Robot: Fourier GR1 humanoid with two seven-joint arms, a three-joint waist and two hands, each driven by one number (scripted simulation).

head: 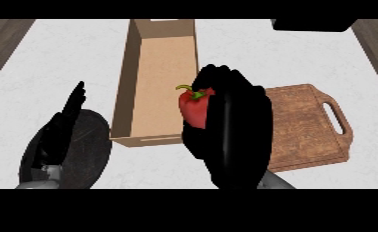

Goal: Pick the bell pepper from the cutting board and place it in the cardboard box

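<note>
Red bell pepper with green stem [193, 107] is held in the curled fingers of the right hand [232, 126], off the brown wooden cutting board [306, 126], at the long open cardboard box [159, 76] rim. Release remains. Left hand [63, 131] rests open, straight-fingered.

1. The cardboard box [151, 81] lies open-topped, its long floor bare and reachable from above.
2. Its right wall stands just beside the right hand [232, 126], whose curled fingers carry the bell pepper [195, 107] at that rim.
3. White bench [244, 46] beyond the cutting board [306, 126] is free.
4. The left hand [59, 136] rests fingers-up left of the box, over a dark round plate [92, 141].
</note>
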